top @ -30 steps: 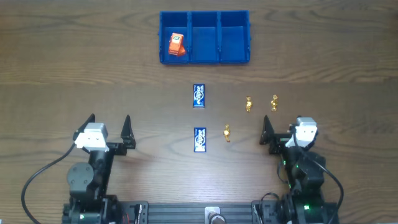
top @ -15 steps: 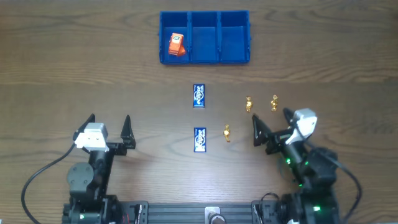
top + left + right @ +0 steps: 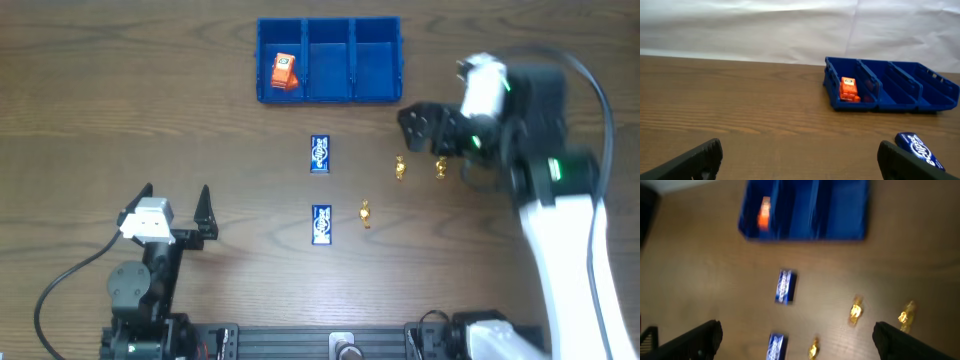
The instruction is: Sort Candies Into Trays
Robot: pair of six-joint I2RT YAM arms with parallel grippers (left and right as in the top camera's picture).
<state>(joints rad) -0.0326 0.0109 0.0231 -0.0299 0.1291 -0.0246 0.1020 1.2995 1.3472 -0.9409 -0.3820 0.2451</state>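
Top view: the right gripper (image 3: 420, 135) hangs spread wide and empty, apparently above the gold candies (image 3: 401, 168), having swung up from its rest by the base a second ago. The left gripper (image 3: 176, 192) is held well above the table, just as open, holding nothing, and has not stirred. An orange candy (image 3: 284, 71) lies in the blue tray's (image 3: 328, 98) left compartment. Two blue bars (image 3: 320, 154) lie mid-table, nothing blocking them; their white print reads "eclipse".
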